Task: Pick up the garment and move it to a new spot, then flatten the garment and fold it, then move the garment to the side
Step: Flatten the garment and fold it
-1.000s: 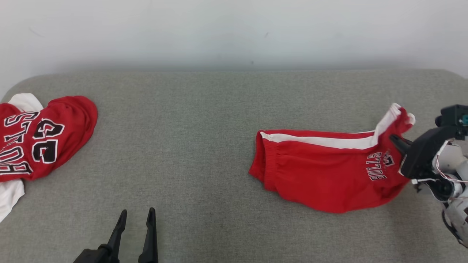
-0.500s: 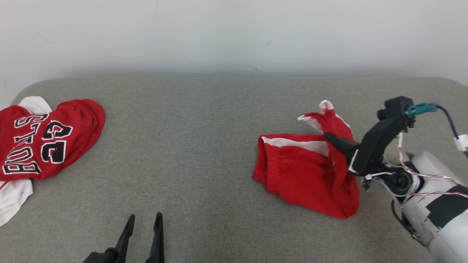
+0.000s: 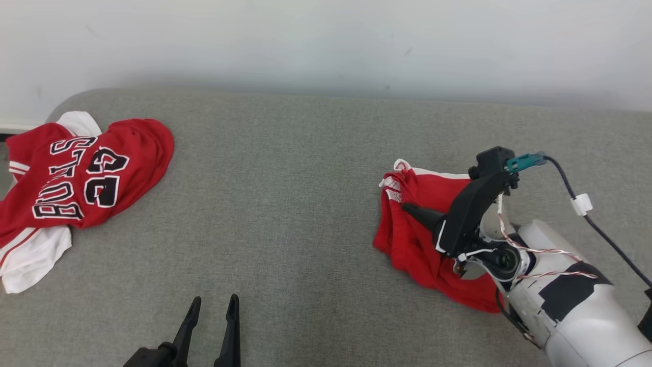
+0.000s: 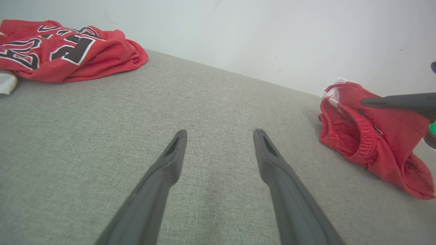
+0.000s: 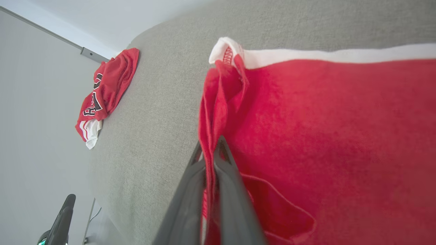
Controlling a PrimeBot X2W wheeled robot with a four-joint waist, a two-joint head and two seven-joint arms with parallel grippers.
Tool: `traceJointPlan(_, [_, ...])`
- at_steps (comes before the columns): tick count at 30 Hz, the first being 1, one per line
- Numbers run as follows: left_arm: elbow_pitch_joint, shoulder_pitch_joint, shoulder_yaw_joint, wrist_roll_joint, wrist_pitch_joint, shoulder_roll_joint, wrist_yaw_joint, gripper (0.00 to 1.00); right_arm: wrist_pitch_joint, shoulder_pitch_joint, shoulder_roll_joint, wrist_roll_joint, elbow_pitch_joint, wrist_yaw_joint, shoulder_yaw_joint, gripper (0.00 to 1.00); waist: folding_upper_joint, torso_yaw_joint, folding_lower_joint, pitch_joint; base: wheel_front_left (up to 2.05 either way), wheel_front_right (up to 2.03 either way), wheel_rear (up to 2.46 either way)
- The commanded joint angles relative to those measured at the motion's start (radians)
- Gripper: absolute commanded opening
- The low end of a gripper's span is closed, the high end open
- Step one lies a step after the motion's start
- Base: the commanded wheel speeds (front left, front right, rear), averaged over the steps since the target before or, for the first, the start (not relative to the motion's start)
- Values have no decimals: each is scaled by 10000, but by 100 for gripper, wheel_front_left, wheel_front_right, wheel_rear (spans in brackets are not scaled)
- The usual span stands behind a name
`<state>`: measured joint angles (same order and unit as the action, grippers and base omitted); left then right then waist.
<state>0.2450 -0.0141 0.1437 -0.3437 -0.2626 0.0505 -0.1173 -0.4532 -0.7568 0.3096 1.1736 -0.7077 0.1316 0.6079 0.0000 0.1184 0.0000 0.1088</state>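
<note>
The garment is a pair of red shorts with a white side stripe, lying bunched on the grey cushion at the right. My right gripper is shut on a fold of the shorts' cloth, and its arm covers their right part. In the right wrist view the two fingers pinch a red edge of the shorts, whose white hem lies beyond. My left gripper stands open and holds nothing at the bottom edge, well left of the shorts. The left wrist view has its open gripper over bare cushion, the shorts at right.
A red jersey with black and white lettering lies crumpled at the cushion's far left edge, over white cloth. A pale wall runs behind the cushion. The right arm's cable trails off to the right.
My right gripper has carried the shorts' far end leftward over the rest, so they are doubled into a shorter heap. The head camera has shifted. The left gripper stays open.
</note>
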Motion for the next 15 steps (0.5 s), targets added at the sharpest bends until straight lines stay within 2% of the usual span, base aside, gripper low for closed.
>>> traceJointPlan(1, [17,-97,11,-29,-33,-2,30,100,35,62,-142,-130,-128,-20,32,0,0,120,0,90,0,0,0])
traceJointPlan(8, [44,-212,70,-97,-33,-2,77,100,182,111,-503,-496,-547,-20,211,0,0,232,0,189,0,0,0])
traceJointPlan(9, [54,-213,63,-101,-33,-2,84,100,264,100,-539,-522,-502,-20,238,3,0,226,0,186,0,0,0])
traceJointPlan(10, [62,-210,51,-105,-33,-2,89,100,323,134,-574,-505,-452,-20,227,47,0,215,0,173,0,0,0])
traceJointPlan(11, [76,-193,25,-108,-33,-2,97,100,354,174,-586,-456,-387,-20,216,100,0,198,0,152,0,0,0])
traceJointPlan(15, [125,-77,-54,-38,-33,-2,92,100,951,192,-261,-509,32,-20,62,100,0,117,0,9,0,0,0])
